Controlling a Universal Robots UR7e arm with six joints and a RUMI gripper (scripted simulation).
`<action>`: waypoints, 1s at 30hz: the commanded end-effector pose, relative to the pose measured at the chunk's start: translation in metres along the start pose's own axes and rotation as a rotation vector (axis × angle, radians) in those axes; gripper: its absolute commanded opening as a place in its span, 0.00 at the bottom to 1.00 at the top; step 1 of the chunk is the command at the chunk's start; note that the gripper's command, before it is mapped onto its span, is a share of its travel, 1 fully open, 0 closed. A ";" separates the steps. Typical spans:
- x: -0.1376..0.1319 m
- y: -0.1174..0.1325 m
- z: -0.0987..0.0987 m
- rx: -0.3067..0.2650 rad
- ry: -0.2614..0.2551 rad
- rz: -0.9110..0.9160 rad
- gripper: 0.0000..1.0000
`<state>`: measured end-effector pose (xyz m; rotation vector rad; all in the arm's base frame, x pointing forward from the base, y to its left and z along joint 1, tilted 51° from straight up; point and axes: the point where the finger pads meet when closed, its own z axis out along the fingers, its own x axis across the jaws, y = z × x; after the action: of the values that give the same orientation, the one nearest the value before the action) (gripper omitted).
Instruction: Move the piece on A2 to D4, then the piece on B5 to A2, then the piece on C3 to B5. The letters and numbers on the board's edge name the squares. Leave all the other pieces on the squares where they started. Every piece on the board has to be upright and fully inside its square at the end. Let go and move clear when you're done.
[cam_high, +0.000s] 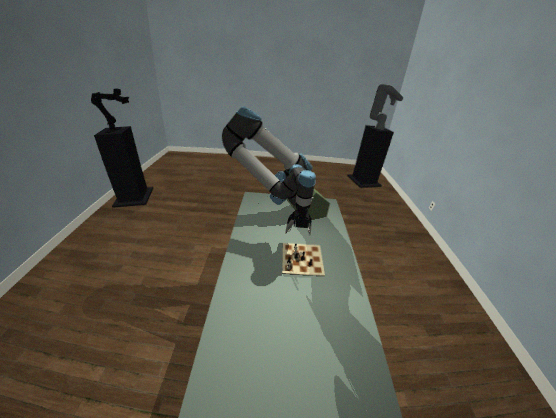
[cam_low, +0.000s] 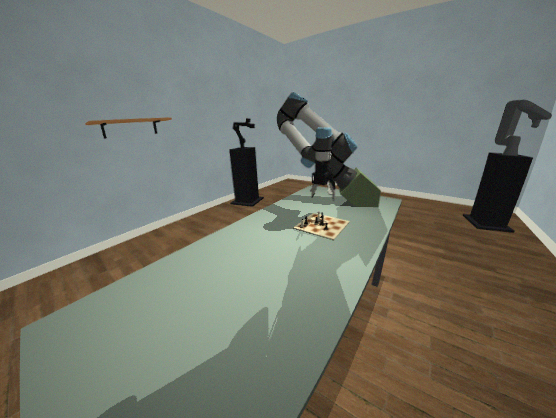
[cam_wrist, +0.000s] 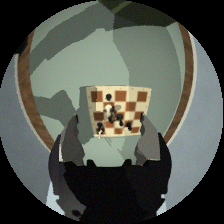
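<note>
1. Main thing: the chessboard (cam_high: 318, 270) (cam_low: 333, 236) (cam_wrist: 142, 95) is below our claw (cam_high: 298, 233) (cam_low: 323, 198) (cam_wrist: 109, 114) and, in the top view, slightly toward the bottom of the frame. So we'd guess we need a small shift over the right square, then down.
2. Claw's spread wide with nothing in it. We've only got the one arm, so no "which hand" debate lol.
3. The crowded pieces (cam_high: 296, 256) (cam_low: 321, 219) (cam_wrist: 111, 115) stand left of the board's middle in the top view. They look upright, so long axis up and down; a straight drop suits them, but neighbours could get bumped.
4. Edge letters are too small for us to read, so we can't say which moves are done.
5. Board's flat on a pale green desk (cam_high: 270, 340) (cam_low: 175, 300) (cam_wrist: 60, 65), partly shadowed; wood floor, blue walls.
</note>
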<state>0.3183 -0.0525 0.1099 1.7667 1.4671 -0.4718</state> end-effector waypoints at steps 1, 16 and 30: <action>0.000 0.001 -0.001 -0.001 0.000 0.002 1.00; 0.000 0.001 -0.001 -0.001 0.000 0.002 1.00; 0.001 0.003 -0.001 -0.002 0.000 0.033 1.00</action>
<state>0.3180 -0.0524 0.1095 1.7762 1.4545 -0.4670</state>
